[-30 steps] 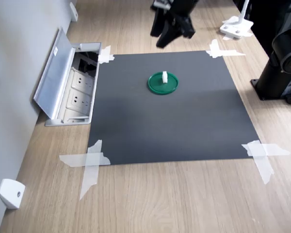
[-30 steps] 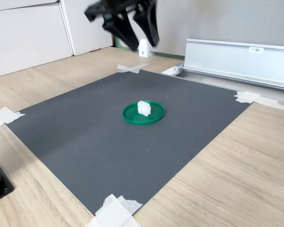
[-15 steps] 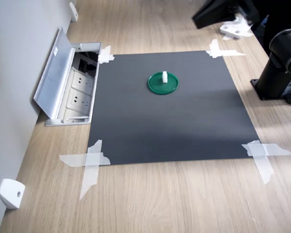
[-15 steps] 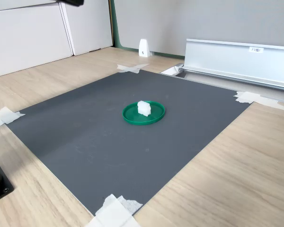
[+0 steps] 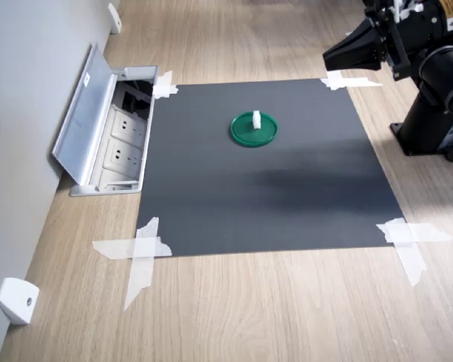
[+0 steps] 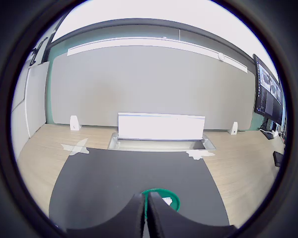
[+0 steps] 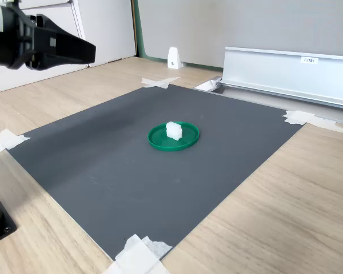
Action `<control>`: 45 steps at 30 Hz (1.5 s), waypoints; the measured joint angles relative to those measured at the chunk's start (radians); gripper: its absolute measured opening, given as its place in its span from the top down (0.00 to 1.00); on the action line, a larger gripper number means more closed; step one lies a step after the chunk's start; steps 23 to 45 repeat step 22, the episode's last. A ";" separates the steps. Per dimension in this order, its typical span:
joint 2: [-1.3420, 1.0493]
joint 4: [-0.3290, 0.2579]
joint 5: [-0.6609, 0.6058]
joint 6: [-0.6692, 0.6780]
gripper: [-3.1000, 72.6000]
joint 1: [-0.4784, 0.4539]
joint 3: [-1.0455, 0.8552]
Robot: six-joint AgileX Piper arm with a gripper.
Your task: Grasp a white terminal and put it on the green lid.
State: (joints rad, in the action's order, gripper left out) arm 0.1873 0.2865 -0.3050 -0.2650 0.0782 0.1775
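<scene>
The terminal (image 5: 256, 119) (image 7: 173, 130) stands upright on the lid (image 5: 254, 130) (image 7: 172, 137), near its middle. The lid lies flat on a dark grey mat (image 5: 264, 181) (image 7: 131, 171), toward the far half of it in the first exterior view.

The mat is fixed at its corners with white tape (image 5: 142, 253) (image 7: 137, 257) to a light wood-grain table (image 5: 249, 309) (image 7: 286, 200). An open floor socket box (image 5: 109, 136) with a raised metal flap (image 7: 288, 71) sits just beside the mat, against a grey wall (image 6: 149, 84). A small white wedge (image 5: 16, 300) lies near the wall.

The gripper (image 5: 340, 57) (image 7: 83, 52) hangs in the air, well apart from the lid, near the mat's corner at the first exterior view's upper right. Its fingers (image 6: 139, 218) are pressed together and hold nothing.

Against the picture half a second earlier, the gripper has dropped lower and now points toward the mat; terminal and lid have not shifted.
</scene>
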 joint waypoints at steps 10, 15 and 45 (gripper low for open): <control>0.000 -0.139 -0.066 0.128 0.96 0.000 -0.036; 0.000 -0.218 -0.076 0.144 0.96 0.000 -0.042; 0.000 -0.228 -0.076 0.145 0.97 0.000 -0.042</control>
